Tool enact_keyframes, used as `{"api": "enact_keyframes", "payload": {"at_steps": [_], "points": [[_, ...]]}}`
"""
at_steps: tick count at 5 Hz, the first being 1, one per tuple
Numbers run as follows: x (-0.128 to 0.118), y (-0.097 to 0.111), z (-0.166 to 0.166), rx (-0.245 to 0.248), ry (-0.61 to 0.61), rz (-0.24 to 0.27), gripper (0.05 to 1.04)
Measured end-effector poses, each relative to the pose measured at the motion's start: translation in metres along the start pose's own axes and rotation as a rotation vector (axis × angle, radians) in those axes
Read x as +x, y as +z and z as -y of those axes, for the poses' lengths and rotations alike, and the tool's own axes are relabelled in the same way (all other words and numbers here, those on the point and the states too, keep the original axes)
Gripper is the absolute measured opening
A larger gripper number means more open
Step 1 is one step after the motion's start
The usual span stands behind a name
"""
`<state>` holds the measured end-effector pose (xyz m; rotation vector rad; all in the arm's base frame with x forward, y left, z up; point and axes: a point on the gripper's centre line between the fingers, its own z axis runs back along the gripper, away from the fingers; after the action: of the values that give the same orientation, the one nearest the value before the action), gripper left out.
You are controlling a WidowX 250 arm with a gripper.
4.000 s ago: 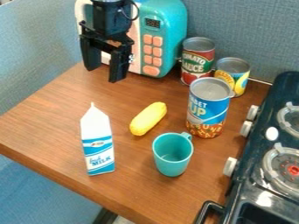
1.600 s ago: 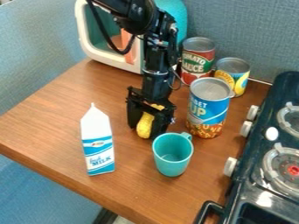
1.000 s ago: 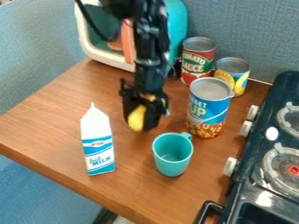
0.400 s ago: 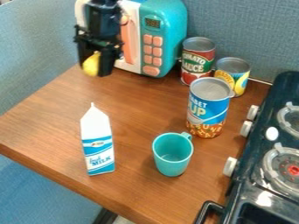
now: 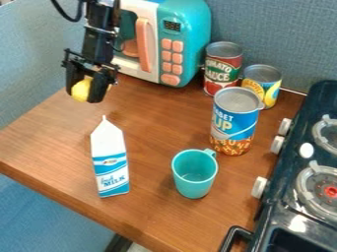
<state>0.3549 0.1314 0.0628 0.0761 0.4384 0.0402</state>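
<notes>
One yellow toy (image 5: 81,91), rounded at its lower end, hung in the black gripper (image 5: 82,97), by the far left edge of the brown wooden table (image 5: 151,209). Beside the gripper stood a teal-and-white toy microwave (image 5: 192,34); nearer the camera than it, a milk carton (image 5: 110,160). Farther to its right in view were a teal cup (image 5: 194,182), three cans (image 5: 233,120) and a black stove (image 5: 280,216). Blue-grey panels (image 5: 276,29) rose behind. The gripper's fingers stood partly apart, clamped on the toy.
</notes>
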Motion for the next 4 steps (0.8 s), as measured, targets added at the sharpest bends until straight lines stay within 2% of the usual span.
{"api": "enact_keyframes", "payload": {"at_steps": [1, 2, 3, 4], "points": [[0.005, -0.009, -0.026, -0.043, 0.087, -0.005, 0.696], [0.021, -0.016, -0.033, -0.064, 0.126, -0.038, 0.696], [0.027, -0.025, -0.033, -0.076, 0.15, -0.078, 0.696], [0.037, -0.031, -0.03, -0.107, 0.125, -0.072, 0.696]]}}
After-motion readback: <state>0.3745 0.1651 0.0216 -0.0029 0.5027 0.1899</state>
